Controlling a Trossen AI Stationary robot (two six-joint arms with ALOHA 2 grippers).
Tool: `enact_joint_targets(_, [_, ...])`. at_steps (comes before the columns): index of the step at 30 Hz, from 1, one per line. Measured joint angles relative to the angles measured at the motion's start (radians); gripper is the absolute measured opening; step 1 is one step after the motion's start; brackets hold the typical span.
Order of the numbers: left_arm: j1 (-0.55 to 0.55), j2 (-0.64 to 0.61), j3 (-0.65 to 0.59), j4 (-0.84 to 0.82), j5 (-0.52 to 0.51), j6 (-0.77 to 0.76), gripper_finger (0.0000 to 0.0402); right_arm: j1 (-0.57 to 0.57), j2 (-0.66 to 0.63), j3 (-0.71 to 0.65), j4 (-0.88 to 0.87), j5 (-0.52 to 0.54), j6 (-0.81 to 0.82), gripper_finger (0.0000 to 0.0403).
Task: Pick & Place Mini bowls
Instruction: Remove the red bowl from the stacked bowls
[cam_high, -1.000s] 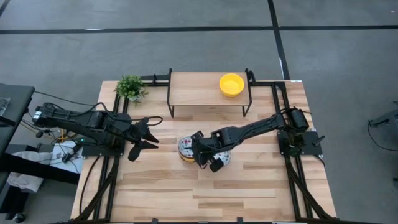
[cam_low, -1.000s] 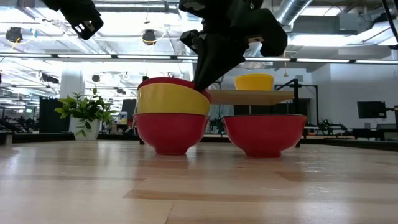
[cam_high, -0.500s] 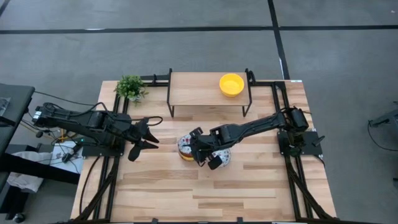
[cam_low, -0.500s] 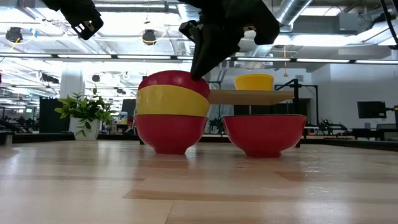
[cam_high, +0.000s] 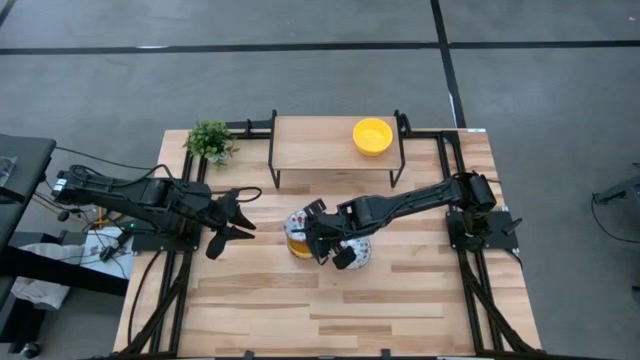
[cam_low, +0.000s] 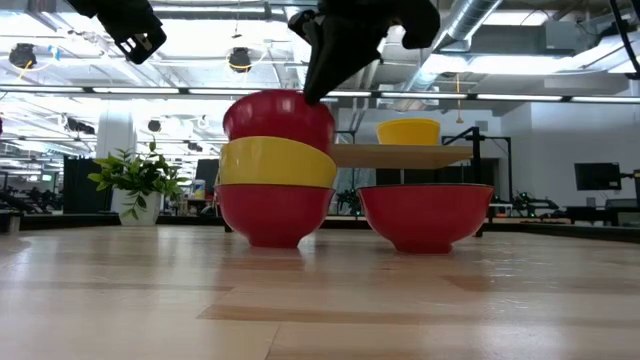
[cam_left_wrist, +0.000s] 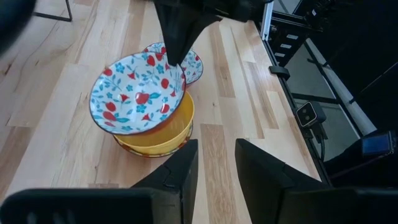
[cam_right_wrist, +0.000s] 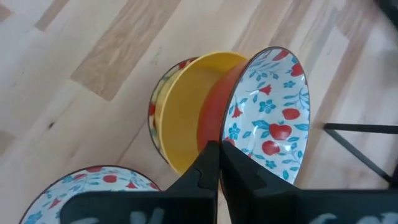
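Note:
A stack of three mini bowls stands mid-table: a floral bowl with a red outside (cam_low: 273, 212) at the bottom, a yellow bowl (cam_low: 277, 164) in it, and a tilted floral bowl (cam_low: 279, 118) on top. My right gripper (cam_low: 318, 85) is shut on that top bowl (cam_right_wrist: 267, 118). A second floral bowl (cam_low: 425, 215) rests on its base beside the stack. Another yellow bowl (cam_high: 372, 135) sits on the raised shelf. My left gripper (cam_high: 236, 215) hovers open to the left of the stack. My right gripper pinches the top floral bowl's rim (cam_right_wrist: 229, 134) on the side toward the table's right, one finger inside and one outside, slanting down from above. The bowl is tipped up on that side. Its underside (cam_low: 270, 140) still meets the yellow bowl's rim.
A small green plant (cam_high: 210, 140) stands at the far left corner. The wooden shelf (cam_high: 320, 145) on black legs spans the far middle. Black rails (cam_high: 470, 290) run along both sides. Bare boards (cam_high: 330, 310) lie on the near half.
My right gripper has risen and shifted slightly toward the table's left, drawing the top floral bowl up out of the yellow bowl. That bowl, at first nested with only its rim showing, now stands mostly above the yellow one and is tipped.

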Motion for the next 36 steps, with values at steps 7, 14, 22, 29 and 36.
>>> enact_joint_targets(7, [0.000,0.000,0.000,0.000,0.000,0.000,0.0106,0.000,0.000,0.034,-0.071,0.037,0.011,0.0000])
enact_joint_targets(14, [0.000,0.000,0.000,0.000,0.000,0.000,0.0106,0.014,0.000,0.051,-0.122,0.042,0.053,0.0000])
enact_joint_targets(22, [0.000,0.000,0.000,0.000,0.000,0.000,0.0106,0.027,-0.002,0.051,-0.150,0.066,0.091,0.0000])
enact_joint_targets(29, [0.000,0.000,0.000,-0.001,0.000,0.000,0.0106,0.023,-0.025,0.051,-0.164,0.122,0.123,0.0000])
enact_joint_targets(36, [0.000,0.000,0.000,0.000,0.000,0.000,0.0106,-0.005,-0.033,0.050,-0.214,0.180,0.171,0.0000])
